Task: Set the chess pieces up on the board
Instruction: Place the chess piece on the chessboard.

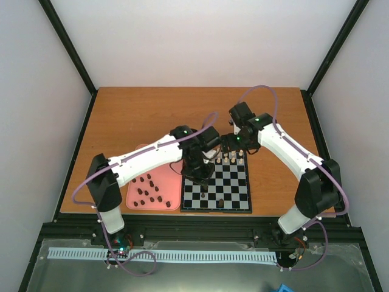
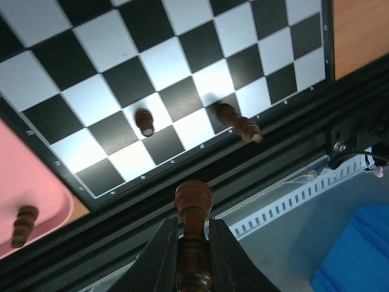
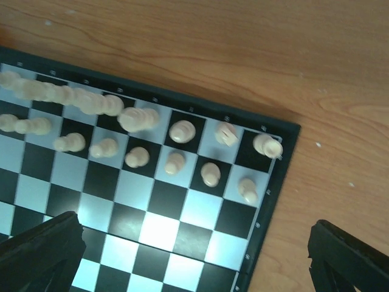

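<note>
Placement step: left pincer (image 2: 192, 236) grips a dark piece (image 2: 193, 199) above the board (image 2: 152, 24) (right pincer (image 3: 194, 249) open). Next it likely needs lowering upright onto a near-row square

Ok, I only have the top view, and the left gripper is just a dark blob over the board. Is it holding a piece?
Observer: Yes. In the left wrist view the left gripper is shut on a dark piece, upright between its fingers.
Operator: Is the right one carrying anything?
Observer: No. The right gripper is open, with nothing between its fingers.
Operator: And the two dark ones already on the board, which squares?
Observer: The short piece stands on a white square in the second row. The taller piece is on a black square in the row by the near rim.
</note>
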Robot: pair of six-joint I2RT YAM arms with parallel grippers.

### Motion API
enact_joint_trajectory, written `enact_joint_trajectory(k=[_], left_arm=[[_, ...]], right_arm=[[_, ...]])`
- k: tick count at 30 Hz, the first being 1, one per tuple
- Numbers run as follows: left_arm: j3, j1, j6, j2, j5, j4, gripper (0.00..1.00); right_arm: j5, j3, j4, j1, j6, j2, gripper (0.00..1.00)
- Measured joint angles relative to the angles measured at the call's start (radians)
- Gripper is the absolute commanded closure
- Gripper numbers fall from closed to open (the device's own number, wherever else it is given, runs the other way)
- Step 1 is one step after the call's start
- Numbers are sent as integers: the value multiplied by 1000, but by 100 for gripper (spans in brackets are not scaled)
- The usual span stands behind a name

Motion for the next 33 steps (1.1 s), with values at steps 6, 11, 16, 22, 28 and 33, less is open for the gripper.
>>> enact_joint_trajectory(k=[6, 11, 16, 22, 28, 33], left_arm=[[11, -84, 8, 45, -18, 33, 99], [-57, -107, 8, 43, -22, 104, 99], [-132, -108, 7, 43, -28, 162, 99], [-144, -141, 7, 48, -37, 214, 99], [-154, -170, 8, 69, -35, 240, 99], [-158, -176, 11, 97, -37, 239, 99]], right_arm=[[25, -93, 4, -47, 41, -87, 0], [27, -146, 9, -107, 66, -138, 0], [22, -182, 20, -134, 77, -141, 0], [16, -202, 38, -137, 77, -141, 0], [16, -216, 50, -138, 77, -141, 0], [16, -230, 53, -138, 78, -146, 0]])
